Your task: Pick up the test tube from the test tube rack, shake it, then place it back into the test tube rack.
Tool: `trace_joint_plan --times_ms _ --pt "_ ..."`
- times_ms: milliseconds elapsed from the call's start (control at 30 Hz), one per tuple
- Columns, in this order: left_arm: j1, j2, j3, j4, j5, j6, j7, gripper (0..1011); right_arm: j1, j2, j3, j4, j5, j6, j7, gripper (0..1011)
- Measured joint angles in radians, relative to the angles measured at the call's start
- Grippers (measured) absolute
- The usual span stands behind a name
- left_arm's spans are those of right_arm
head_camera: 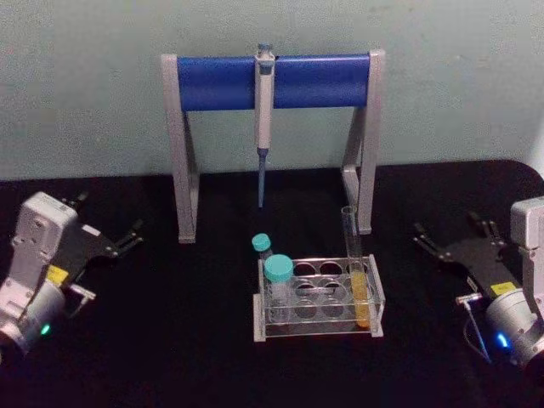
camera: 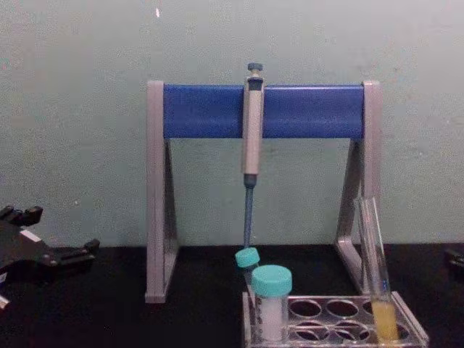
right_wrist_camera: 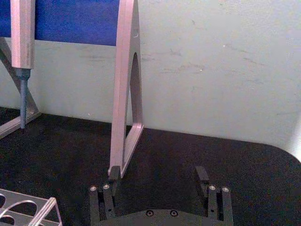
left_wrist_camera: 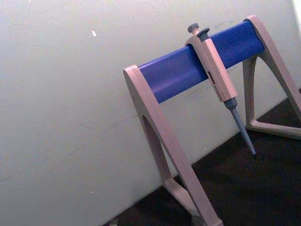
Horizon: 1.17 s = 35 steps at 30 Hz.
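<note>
Slim clear glass test tube point(head_camera: 355, 270) upright in clear plastic test tube rack point(head_camera: 318, 299); left gripper point(head_camera: 127, 238), right gripper point(head_camera: 427, 240) both spread, empty.

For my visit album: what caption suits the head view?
Both hands open, left hand and right hand flank the test tube rack holding the test tube.
</note>
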Motion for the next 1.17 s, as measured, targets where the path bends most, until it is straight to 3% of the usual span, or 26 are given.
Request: trace_joint_plan --times_ms 1167 --pt "0.000 0.000 0.000 0.000 0.000 0.000 0.000 1001 0.000 0.000 0.000 0.000 0.000 0.000 0.000 1000"
